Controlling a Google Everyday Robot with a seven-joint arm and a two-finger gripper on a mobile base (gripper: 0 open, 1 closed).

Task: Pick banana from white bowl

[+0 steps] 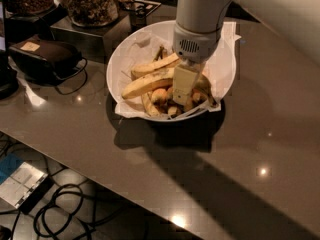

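Note:
The white bowl, lined with crumpled white paper, stands on the grey table and holds several bananas. The banana, long, thick and yellow, lies across the bowl's left half, pointing left. A slimmer banana lies just behind it, and small stubby bananas lie at the front. My gripper reaches straight down into the bowl from the white arm, right at the banana's right end, among the fruit. That end of the banana is hidden behind the gripper.
Glass jars of snacks on a dark stand sit behind the bowl at the left. A black case with a cable lies on the table's left. The table's front edge runs diagonally, with cables on the floor below.

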